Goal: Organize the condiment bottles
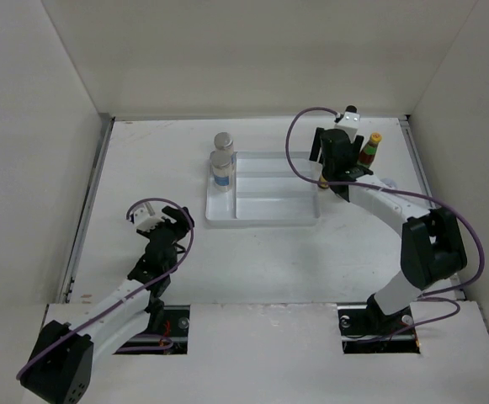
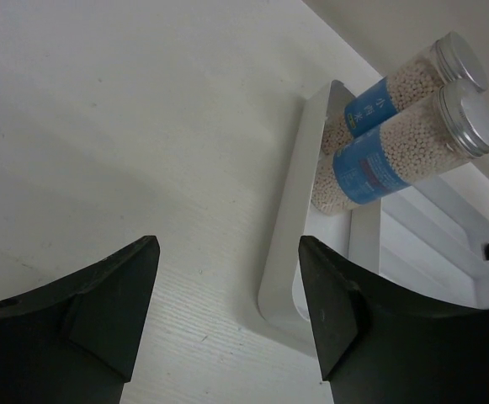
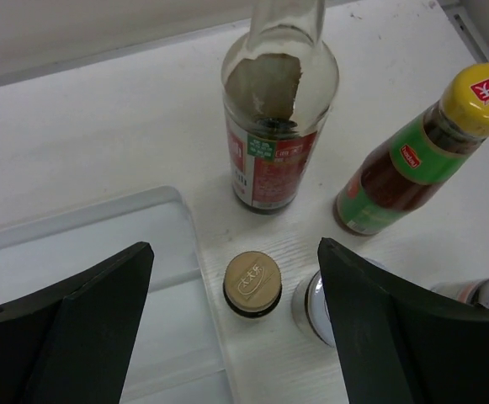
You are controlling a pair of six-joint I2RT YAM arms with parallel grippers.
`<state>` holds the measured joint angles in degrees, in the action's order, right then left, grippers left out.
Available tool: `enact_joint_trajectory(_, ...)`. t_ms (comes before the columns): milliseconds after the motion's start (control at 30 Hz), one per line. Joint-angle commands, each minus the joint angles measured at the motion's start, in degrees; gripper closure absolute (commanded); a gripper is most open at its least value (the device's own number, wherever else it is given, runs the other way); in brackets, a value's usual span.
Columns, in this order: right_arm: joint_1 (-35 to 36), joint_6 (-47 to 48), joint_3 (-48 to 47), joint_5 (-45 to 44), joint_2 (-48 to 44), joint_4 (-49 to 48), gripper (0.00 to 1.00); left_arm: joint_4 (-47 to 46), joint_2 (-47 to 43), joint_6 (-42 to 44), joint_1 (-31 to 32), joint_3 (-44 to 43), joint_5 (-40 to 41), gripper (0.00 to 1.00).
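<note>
Right claw [image 3: 236, 252] hangs open directly over the tiny gold-capped bottle [image 3: 253, 284], upright beside the tray [image 3: 101, 231]. Left claw [image 2: 227, 252] gapes, far off.

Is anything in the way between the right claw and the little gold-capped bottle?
Nothing visible is. The open right claw hangs straight above the little bottle. A silver-lidded jar stands close on one side and the tray wall on the other.

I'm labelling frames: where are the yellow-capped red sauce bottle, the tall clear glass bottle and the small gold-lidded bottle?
Yellow-capped red sauce bottle [image 3: 412, 153]: right wrist view, green label.
Tall clear glass bottle [image 3: 279, 109]: right wrist view, body above the red label.
Small gold-lidded bottle [image 3: 253, 280]: right wrist view, top of lid.
</note>
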<state>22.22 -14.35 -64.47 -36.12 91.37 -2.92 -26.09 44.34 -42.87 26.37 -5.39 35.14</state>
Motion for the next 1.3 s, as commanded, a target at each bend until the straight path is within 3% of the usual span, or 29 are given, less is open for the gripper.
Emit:
enact_joint_trajectory(0,-1.3,-1.0,-2.3,1.5,1.6,1.2,0.17,-4.0,0.5,-0.6,-0.3,0.0,-0.8,0.34)
enact_joint_trajectory(67,-2.1,-2.2,-1.9,3.1,2.4,0.8,0.19,-4.7,1.4,-0.6,-0.3,-0.1,-1.3,0.34)
enact_joint_trajectory(400,-3.4,-2.0,0.7,4.9,3.3,-5.4,0.54,-6.1,3.7,-0.5,0.0,-0.7,-1.6,0.33)
enact_joint_trajectory(467,-3.8,-1.8,0.5,5.0,3.6,-5.6,0.51,-6.2,4.1,-0.5,0.4,-0.9,-1.6,0.33)
enact_joint_trajectory(533,-4.2,-2.1,0.2,6.1,4.2,-5.0,0.41,-6.1,4.1,-0.4,0.3,-0.9,-1.6,0.33)
enact_joint_trajectory(633,-4.1,-2.4,0.0,6.3,5.0,-3.0,0.37,-6.1,3.0,-0.4,-0.1,-0.5,-1.6,0.33)
enact_joint_trajectory(733,-4.1,-3.4,1.5,6.4,4.5,-3.0,0.44,-6.1,3.3,-0.4,0.1,-0.6,-1.6,0.33)
enact_joint_trajectory(933,-3.9,-3.3,1.7,5.3,2.1,-4.3,0.72,-6.3,4.8,-0.5,0.5,-1.1,-1.6,0.33)
enact_joint_trajectory(1133,0.1,1.5,-2.9,1.8,-2.2,-6.2,0.73,-6.5,4.9,-0.5,0.4,-1.1,-1.8,0.33)
enact_joint_trajectory(1267,5.5,2.7,-9.2,2.7,1.1,-6.3,0.73,-6.5,5.1,-0.6,-0.7,-1.0,-2.3,0.33)
